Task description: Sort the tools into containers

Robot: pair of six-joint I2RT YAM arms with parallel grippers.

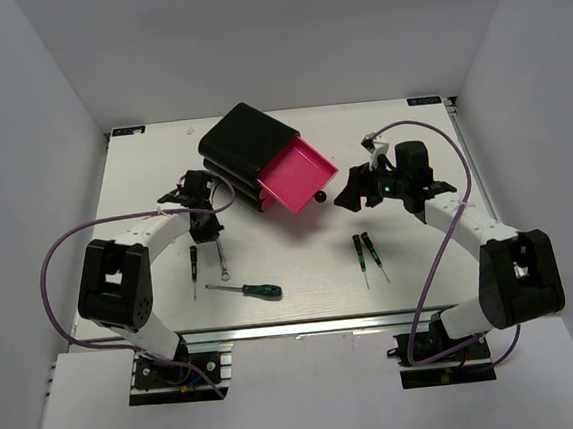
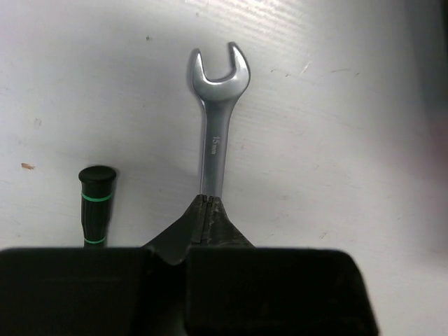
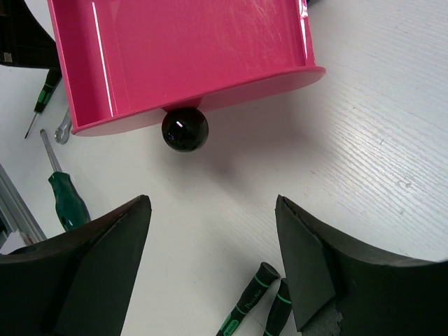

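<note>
Wrench (image 2: pixel 217 126): silver, forked end pointing away from left end effector (image 2: pixel 208 204). Lies on desk (image 1: pixel 142 172), apparently flat; any lift-off not discernible.
Left end effector: fingertips shut on each other just above wrench shank, holding nothing.
Thin black screwdriver (image 2: pixel 96 203): just beside wrench, not touching.
Green-handled screwdriver (image 1: pixel 259 292): near, toward front edge of desk.
Two more thin screwdrivers (image 1: pixel 366 253): close together, right side of desk.
Pink drawer (image 3: pixel 182 56): pulled out of black box (image 1: pixel 245 138), knob (image 3: pixel 185 130) facing right end effector (image 3: pixel 211 206).
Right end effector: spread wide, holding nothing, clear of knob.
</note>
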